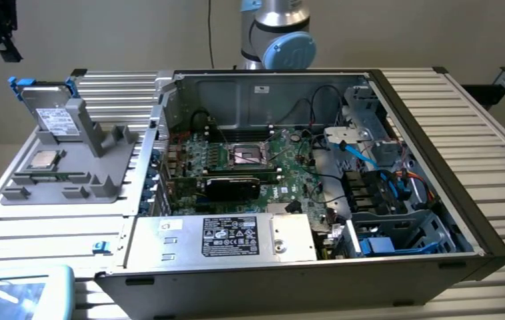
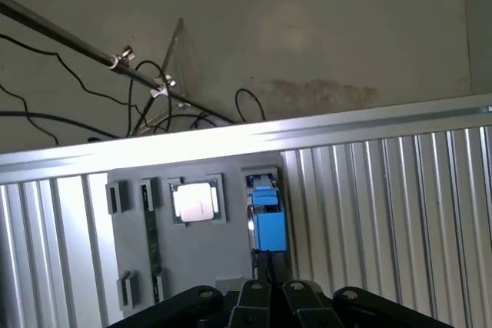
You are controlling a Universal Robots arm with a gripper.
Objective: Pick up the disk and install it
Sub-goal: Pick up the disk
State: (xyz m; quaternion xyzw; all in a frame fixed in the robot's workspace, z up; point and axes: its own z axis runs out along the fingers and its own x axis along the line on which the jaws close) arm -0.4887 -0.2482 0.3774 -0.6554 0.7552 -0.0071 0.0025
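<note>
Gripper (image 2: pixel 267 265): closed, tips above blue frame of disk (image 2: pixel 267 220), not touching it | Disk: upright in grey holder (image 1: pixel 101 143), upper left of exterior view | 1 processor chip (image 1: pixel 42 160) on same holder | Computer case (image 1: pixel 234 93): open, centre frame.
</note>
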